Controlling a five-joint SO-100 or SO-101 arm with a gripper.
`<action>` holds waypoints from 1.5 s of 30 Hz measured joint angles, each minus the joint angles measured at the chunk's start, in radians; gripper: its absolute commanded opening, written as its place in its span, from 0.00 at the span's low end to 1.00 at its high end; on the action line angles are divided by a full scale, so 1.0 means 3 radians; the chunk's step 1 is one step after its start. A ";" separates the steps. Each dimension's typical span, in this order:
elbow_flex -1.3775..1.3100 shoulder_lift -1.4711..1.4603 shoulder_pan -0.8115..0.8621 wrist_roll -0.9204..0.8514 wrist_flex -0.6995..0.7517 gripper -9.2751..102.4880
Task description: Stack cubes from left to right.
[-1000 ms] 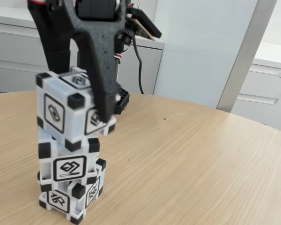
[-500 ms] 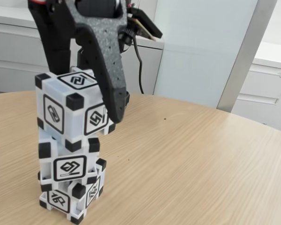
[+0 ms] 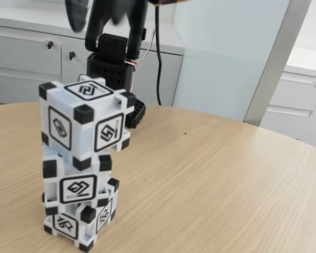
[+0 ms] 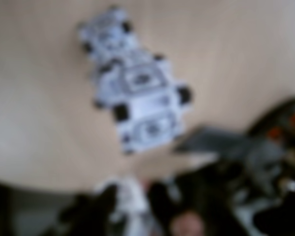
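Three cubes (image 3: pixel 80 163) are seen stacked in one column at about 8 o'clock on the tabletop (image 3: pixel 216 184) in the fixed view. They are judged light, stiff and smooth-faced, best taken across two opposite flat faces. Whether the fingers are apart or together cannot be told.

In the fixed view the black arm (image 3: pixel 114 52) rises from its blocky base joint up past the top edge, red and white wires running beside it and a black cable hanging down its right side; a single dark finger (image 3: pixel 77 13) of the hand pokes down at the top left, raised high with its upper part cut off by the frame, so how the jaws stand cannot be told. In the wrist view the arm's dark parts are too blurred to read.
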 measured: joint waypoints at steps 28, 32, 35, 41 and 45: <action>0.0215 0.2741 -0.1217 0.2076 0.0000 0.08; 0.0741 0.3226 -0.1442 0.2086 0.0000 0.08; 0.1243 0.3579 -0.1529 0.2091 -0.0199 0.08; 0.2383 0.3830 -0.1580 0.2153 -0.1002 0.08; 0.3272 0.3830 -0.1631 0.2188 -0.1549 0.08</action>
